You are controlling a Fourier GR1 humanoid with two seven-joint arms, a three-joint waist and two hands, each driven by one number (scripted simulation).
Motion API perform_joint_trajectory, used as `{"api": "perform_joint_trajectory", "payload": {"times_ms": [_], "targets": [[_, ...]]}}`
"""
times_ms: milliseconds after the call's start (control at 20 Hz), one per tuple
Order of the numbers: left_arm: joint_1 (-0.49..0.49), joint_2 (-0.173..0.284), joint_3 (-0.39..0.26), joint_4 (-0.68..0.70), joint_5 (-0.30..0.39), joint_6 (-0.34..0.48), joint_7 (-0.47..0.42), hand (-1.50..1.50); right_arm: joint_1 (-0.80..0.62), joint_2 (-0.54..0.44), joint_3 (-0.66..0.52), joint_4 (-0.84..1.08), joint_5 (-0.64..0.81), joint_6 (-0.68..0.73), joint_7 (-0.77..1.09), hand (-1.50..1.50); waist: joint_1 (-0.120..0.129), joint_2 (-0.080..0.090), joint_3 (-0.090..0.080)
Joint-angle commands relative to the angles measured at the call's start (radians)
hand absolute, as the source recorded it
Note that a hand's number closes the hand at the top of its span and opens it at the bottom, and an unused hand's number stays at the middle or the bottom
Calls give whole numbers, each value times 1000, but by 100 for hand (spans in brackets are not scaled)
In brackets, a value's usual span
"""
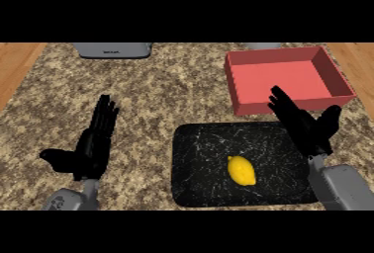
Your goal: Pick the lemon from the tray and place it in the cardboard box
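The lemon (242,170) lies loose on the black tray (197,188) at lower centre, near the tray's middle, untouched, so the pick is not yet made. The red box (241,66) sits open at upper right, just beyond the tray's far edge, a short carry away as I judge it. My right hand (306,126) is over the tray's right edge, fingers straight and spread, thumb out, holding nothing, up and right of the lemon. My left hand (93,143) rests open at lower left on the counter (161,89), fingers up.
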Motion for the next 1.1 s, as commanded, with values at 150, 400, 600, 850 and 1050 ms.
{"api": "perform_joint_trajectory", "payload": {"times_ms": [150,400,600,850,1050], "targets": [[-65,200,-46,-38,-149,-92,-2,0,-206,-117,-44,-230,-48,204,-94,-150,-7,25,-1],[-101,303,-85,-56,-196,-196,27,0,-294,-332,-30,-256,120,373,-214,-150,2,42,-2],[-145,313,-67,-20,-211,-234,0,0,-232,-363,-35,-238,235,450,-491,-150,-4,48,-2],[-154,320,-36,-6,-178,-279,13,0,-225,-448,9,-266,449,472,-735,-150,-2,48,-3],[-159,325,-23,-28,-194,-280,40,0,-244,-493,78,-333,580,476,-669,-150,-4,41,-4]]}}
